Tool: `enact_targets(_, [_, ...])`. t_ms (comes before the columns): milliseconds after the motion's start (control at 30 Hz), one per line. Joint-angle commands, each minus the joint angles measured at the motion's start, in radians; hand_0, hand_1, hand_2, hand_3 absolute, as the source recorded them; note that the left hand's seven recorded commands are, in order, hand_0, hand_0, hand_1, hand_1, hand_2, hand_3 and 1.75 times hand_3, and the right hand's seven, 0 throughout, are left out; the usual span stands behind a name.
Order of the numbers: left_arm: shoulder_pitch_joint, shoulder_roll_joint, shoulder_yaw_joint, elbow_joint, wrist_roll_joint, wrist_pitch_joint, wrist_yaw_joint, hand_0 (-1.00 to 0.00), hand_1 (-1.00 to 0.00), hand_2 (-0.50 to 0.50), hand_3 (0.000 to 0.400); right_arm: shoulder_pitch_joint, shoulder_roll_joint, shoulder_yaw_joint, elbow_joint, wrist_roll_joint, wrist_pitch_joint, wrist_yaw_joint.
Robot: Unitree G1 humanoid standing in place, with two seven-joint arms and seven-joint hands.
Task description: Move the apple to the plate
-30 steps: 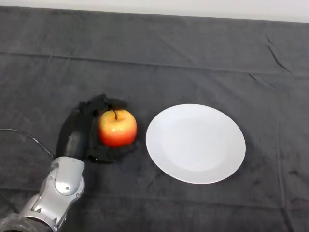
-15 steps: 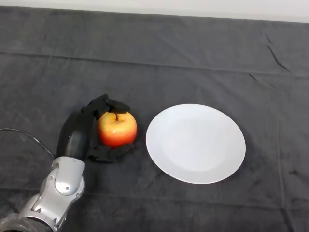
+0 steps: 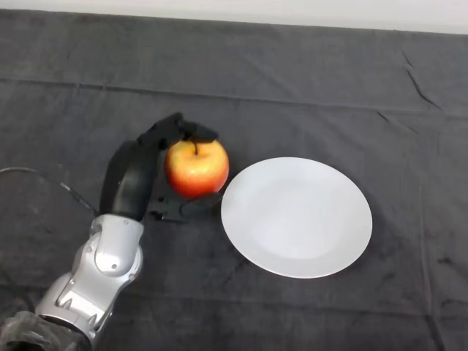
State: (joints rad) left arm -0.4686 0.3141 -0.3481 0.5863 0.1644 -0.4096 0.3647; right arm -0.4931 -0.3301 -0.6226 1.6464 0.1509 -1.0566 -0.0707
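Observation:
A red and yellow apple [image 3: 196, 168] with a dark stem is held in my left hand [image 3: 137, 180], just left of the white plate [image 3: 296, 216]. The black fingers curl over the apple's top and the thumb wraps under its near side. The apple sits close to the plate's left rim and appears raised a little off the dark cloth. The plate is round and has nothing on it.
A dark grey cloth [image 3: 292, 88] covers the table, with creases toward the far right. A pale wall strip [image 3: 234, 11] runs along the table's far edge.
My hand has closed round the apple, lifted it and carried it up and to the right, closer to the plate's left rim. The plate has not moved.

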Motion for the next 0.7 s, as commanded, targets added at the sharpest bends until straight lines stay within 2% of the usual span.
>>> enact_targets(33, [-0.028,0.029,-0.027,-0.052,0.022,0.023,-0.009,-1.00,-1.00,0.00,0.400,0.104,0.087,-0.0064,0.103,0.0180,0.100,-0.0059])
enact_targets(400, [-0.013,0.003,-0.071,-0.164,0.059,0.063,0.015,-1.00,-1.00,0.00,0.400,0.104,0.088,-0.0052,0.100,0.0189,0.102,-0.0061])
enact_targets(700, [-0.040,-0.010,-0.115,-0.137,0.060,0.043,0.017,-1.00,-1.00,0.00,0.400,0.105,0.088,-0.0043,0.099,0.0197,0.103,-0.0062])
